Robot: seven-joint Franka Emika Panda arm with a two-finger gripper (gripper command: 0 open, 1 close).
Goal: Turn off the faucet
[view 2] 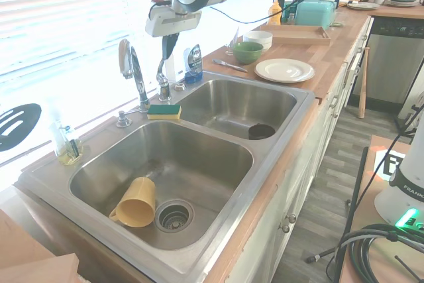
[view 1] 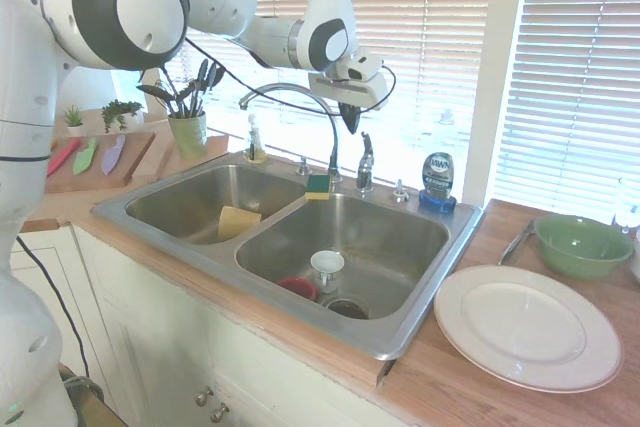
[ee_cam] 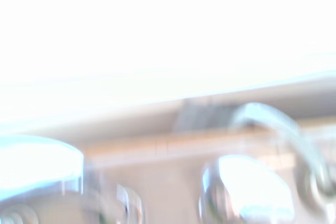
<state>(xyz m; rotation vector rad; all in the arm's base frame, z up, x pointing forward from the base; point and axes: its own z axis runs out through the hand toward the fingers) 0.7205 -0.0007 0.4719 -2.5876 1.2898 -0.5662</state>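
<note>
Tool hangs above the lever, fingers seemingly pressed together; you're on approach, so lower it and push the lever.

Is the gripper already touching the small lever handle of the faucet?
Apart. In the first exterior view the gripper hangs above the lever handle, with bright window showing between them.

Wood worktop runs across lower frame w/ steel double sink set in; white plate lower right, green bowl behind it, probably a knife alongside.
</note>
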